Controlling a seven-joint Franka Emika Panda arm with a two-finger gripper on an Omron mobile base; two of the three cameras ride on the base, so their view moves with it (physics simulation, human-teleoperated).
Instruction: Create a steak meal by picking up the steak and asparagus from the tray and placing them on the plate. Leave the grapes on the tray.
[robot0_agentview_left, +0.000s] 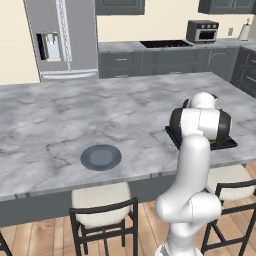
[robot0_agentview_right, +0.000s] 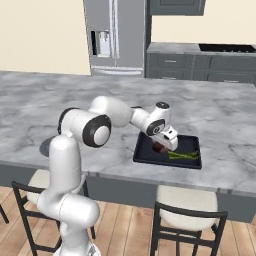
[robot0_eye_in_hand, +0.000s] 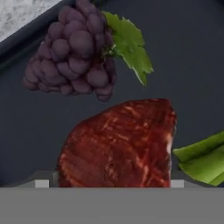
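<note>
We're parked at the marble tabletop (robot0_agentview_left: 75, 115), fridge (robot0_agentview_left: 62, 37) and stove (robot0_agentview_left: 165, 44) against the back wall. Arm reaches out over the black tray (robot0_agentview_right: 145, 156), which sits near the front edge at about 4 o'clock from the tabletop's centre in the right base view. Plate (robot0_agentview_left: 101, 157) sits bare, well apart from the tray, at roughly 9 o'clock from it in the left base view.

Gripper (robot0_agentview_right: 164, 147) hangs low over the tray, pointing down at the steak (robot0_eye_in_hand: 118, 146). In the hand view the steak is dead centre between the fingers, whose tips barely show at its two sides. Grapes (robot0_eye_in_hand: 72, 54) with their leaf sit at 11 o'clock from the steak, close but apart. Asparagus (robot0_eye_in_hand: 203, 159) lies just beside the steak at 3 o'clock, nearly touching its edge.

Fingers: they straddle the steak near full spread, but we can't tell from these frames whether they stand clear or already touch it. Nothing lifted.

Step in hand, as we read it: first pick, the steak. Nothing on the plate yet, so the task is early.

Next move calls for closing squarely on the steak, then a clean vertical lift before swinging to the plate. Watch the asparagus side: that finger could snag or drag the stalks. Grapes stay put.
</note>
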